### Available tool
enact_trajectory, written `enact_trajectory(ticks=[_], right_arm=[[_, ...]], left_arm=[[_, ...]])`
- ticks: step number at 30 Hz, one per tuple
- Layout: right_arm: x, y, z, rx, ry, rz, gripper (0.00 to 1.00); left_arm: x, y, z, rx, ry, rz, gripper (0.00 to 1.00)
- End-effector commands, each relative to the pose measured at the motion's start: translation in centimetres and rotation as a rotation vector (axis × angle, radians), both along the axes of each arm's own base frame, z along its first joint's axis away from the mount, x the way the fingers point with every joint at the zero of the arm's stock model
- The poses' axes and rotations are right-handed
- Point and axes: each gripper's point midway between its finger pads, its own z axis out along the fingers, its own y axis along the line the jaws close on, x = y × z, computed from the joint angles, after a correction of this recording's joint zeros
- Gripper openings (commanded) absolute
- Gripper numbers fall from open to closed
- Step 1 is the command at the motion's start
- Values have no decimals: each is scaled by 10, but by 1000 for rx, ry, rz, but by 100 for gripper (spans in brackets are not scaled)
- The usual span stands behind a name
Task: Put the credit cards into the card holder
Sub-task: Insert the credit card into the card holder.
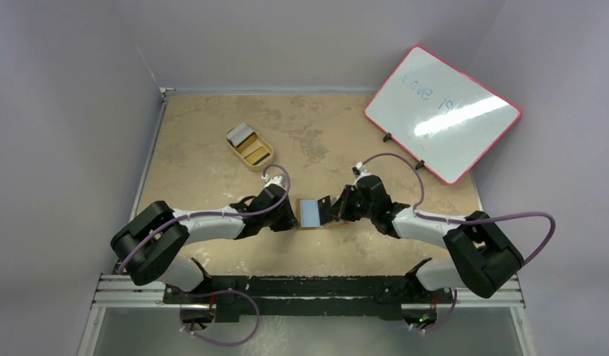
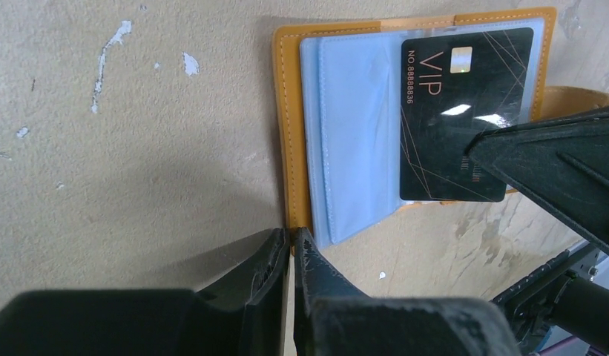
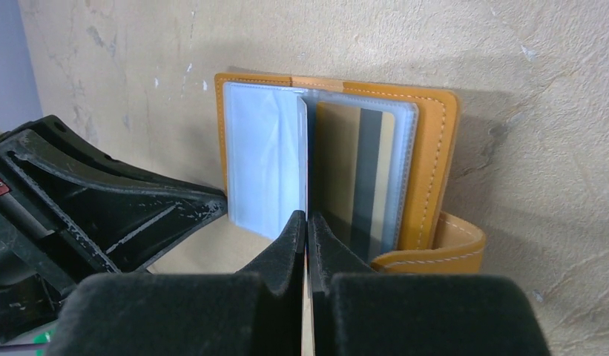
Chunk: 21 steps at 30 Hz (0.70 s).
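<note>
My left fingers: the left gripper (image 2: 292, 241) is narrow, the tips almost together. They pinch the lower left corner of the orange cover of the wallet (image 2: 286, 133), at the bottom centre of the left wrist view.
My right fingers: the right gripper (image 3: 307, 222) is pressed together on the black card (image 2: 449, 104), which I see edge-on at the bottom centre of the right wrist view.
Black card: it is over the right half of the open wallet, in the upper right of the left wrist view. If its far edge is already in a pocket, I cannot tell.
Wallet: it is open on the table (image 1: 212, 170) between my two grippers, near the centre of the top view. Inside are clear pockets (image 2: 357, 141). One pocket already has a striped card (image 3: 368, 170).
How the card handles: I judge it light, stiff and slippery. It is best to hold it by one short end, so that the other end is free to go in.
How the wallet handles: I judge it light and floppy, with soft pockets, and it can slide. I would hold the firm cover, not the plastic.
Other cards: the spare cards (image 1: 249, 144) are in the tray (image 1: 258, 167), in the upper left of the top view, well apart from the wallet.
Far right: a whiteboard (image 1: 442, 113).
</note>
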Motion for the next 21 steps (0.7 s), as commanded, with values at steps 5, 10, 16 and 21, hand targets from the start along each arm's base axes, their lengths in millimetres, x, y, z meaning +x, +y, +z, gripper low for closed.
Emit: enact_trajectory(ticks=[5,10,16,21], right_arm=[[-5,4,-8,26,16,16,0],[-8,8,-11,29,2,66,0],[-11,7,-11,14,-11,95,0],[-12,5,-13,15,21,70,0]], left_arm=[[2,-12,5,-50,-21,-5,5],[4,-11,5,-43,-26,-2,5],[8,-10,6,-18,-40,2,5],[10,-10,8,-11,-43,4,5]])
